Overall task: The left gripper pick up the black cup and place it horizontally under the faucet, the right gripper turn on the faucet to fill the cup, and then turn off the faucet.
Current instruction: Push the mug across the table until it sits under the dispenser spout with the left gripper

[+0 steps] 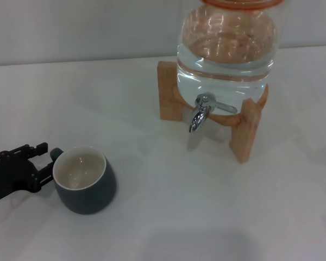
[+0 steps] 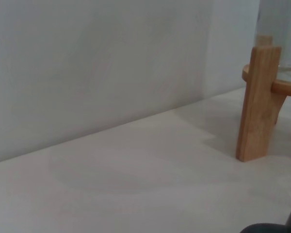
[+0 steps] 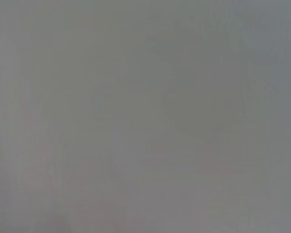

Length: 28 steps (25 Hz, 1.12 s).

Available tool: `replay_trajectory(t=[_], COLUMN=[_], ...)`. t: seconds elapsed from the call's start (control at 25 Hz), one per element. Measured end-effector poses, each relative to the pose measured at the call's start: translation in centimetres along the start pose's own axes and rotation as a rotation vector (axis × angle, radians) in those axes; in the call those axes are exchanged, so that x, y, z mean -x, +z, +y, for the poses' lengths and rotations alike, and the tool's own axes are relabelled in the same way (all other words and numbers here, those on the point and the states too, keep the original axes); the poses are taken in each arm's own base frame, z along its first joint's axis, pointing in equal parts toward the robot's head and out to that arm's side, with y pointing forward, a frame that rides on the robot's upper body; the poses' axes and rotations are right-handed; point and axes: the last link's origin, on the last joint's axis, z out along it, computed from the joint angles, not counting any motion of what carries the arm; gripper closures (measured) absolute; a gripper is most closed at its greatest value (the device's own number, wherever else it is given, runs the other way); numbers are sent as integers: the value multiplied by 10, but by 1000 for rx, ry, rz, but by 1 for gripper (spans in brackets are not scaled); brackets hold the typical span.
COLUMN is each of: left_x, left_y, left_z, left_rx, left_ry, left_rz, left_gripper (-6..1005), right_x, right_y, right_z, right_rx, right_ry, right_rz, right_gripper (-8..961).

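1. In the head view we see the black cup standing upright on the white table, toward our left and nearer to us than the water jar; its cream inside faces up.
2. The left gripper lies low at the cup's left side, its black fingers reaching toward the small handle. The fingertips sit right at the handle, one above it and one below, still spread and not yet pinching it.
3. The faucet hangs from the jar's front, spout curving down, its flat lever pointing out to our right. It is well apart from the cup, up and to the right.
4. The jar rests on a wooden stand; the left wrist view shows one of its legs on the table.
5. The right gripper appears in no view; its wrist camera shows only a blank pale surface.
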Motion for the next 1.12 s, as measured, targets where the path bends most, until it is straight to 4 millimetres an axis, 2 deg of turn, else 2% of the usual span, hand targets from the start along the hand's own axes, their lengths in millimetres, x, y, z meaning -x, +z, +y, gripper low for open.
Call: replay_trajectory(t=[0.24, 0.48, 0.68, 1.12], left_x=[2, 3, 4, 1], left_y=[-2, -2, -3, -2], left_z=[2, 3, 4, 6], left_rx=[6, 8, 14, 28], left_ry=[8, 6, 1, -4], left_rz=[2, -2, 4, 15], left_gripper=[477, 682, 764, 817], right_x=[-1, -1, -2, -3], right_y=[1, 1, -2, -4], right_z=[2, 2, 2, 2], right_rx=[9, 11, 7, 3], right_ry=[2, 3, 8, 10], right_rz=[4, 6, 8, 10], right_gripper=[94, 94, 93, 94])
